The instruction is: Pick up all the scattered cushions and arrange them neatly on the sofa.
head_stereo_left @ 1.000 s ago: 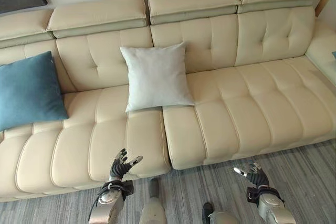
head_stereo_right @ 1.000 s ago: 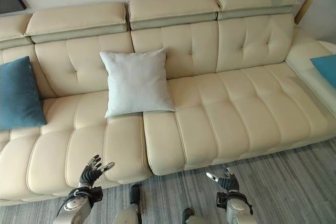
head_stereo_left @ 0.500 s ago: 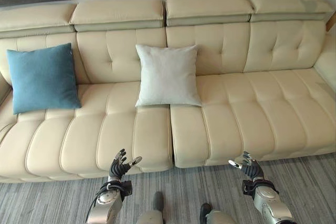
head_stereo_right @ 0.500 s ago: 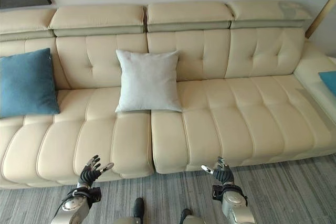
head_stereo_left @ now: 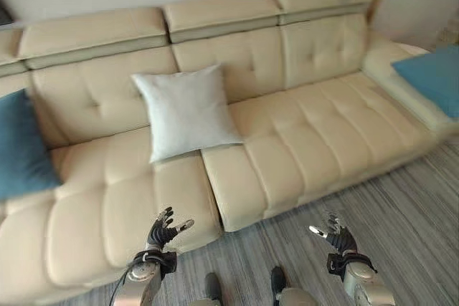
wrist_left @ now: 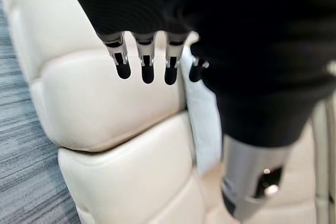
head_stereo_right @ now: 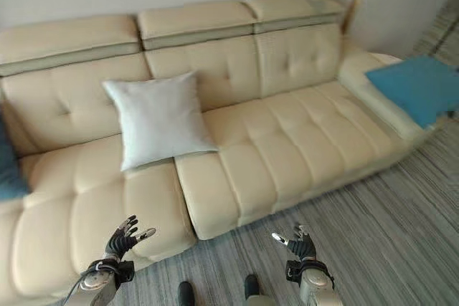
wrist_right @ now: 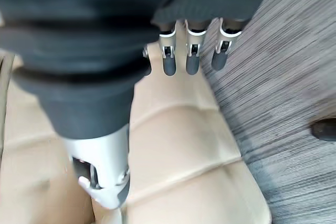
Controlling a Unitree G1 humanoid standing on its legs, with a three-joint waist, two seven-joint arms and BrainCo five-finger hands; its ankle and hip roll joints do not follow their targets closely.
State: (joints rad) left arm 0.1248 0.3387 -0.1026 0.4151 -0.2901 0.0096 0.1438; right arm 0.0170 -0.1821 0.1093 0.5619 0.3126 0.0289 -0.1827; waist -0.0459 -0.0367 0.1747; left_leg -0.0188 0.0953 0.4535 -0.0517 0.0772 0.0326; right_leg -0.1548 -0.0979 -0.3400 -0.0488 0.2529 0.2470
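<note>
Empty hands before the cream sofa (head_stereo_left: pixel 301 141)

A blue cushion (head_stereo_left: pixel 21 152) leans far left, a white cushion (head_stereo_left: pixel 185 111) mid-sofa, another blue cushion (head_stereo_right: pixel 416 85) lies far right. Left hand (head_stereo_left: pixel 162 231) and right hand (head_stereo_left: pixel 337 238) hang spread, empty. Cushions look light and soft; grasp an edge.

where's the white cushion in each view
Left eye view: white cushion left of centre, leaning on the sofa backrest.
Right eye view: left of centre, same lean.
Left wrist view: a white edge past the left hand, likely the cushion.
Right wrist view: sofa and floor, no cushion.
Shared landmark: the gap between seat sections, starting just under the cushion's lower edge.
</note>
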